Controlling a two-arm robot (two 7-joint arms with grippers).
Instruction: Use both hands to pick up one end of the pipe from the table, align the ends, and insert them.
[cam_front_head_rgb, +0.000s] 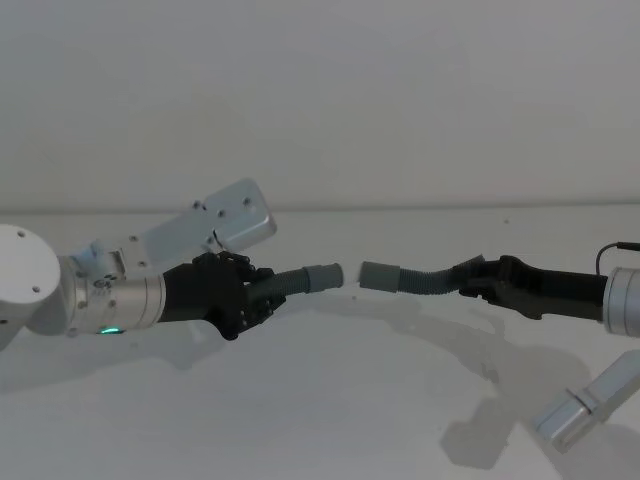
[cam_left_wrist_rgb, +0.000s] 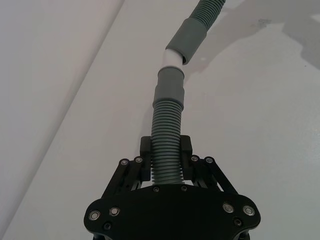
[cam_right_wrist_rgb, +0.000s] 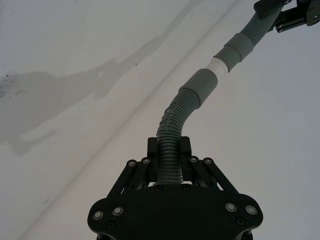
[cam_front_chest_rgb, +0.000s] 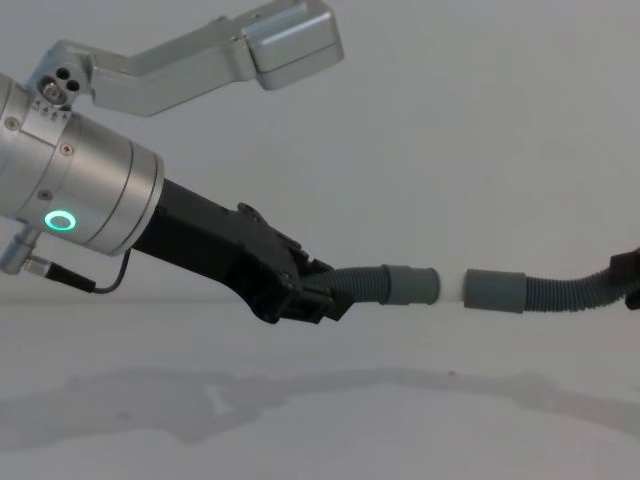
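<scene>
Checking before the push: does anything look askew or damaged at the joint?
No damage shows. The white tip meets the hollow cuff at an angle, not in line, and the pipe bends near the right pincer.

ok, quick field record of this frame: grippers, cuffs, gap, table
left gripper: shut on the corrugated pipe just behind its cuff, held off the table
right gripper: shut on the pipe's other end, also held in the air
left cuff: grey, with white tip pointing at the other cuff
right cuff: plain grey, hollow
alignment: ends face each other, roughly in line in the chest view
insertion: tip at the mouth of the right cuff; whether it has entered cannot be told
table: white, arm shadows on it
</scene>
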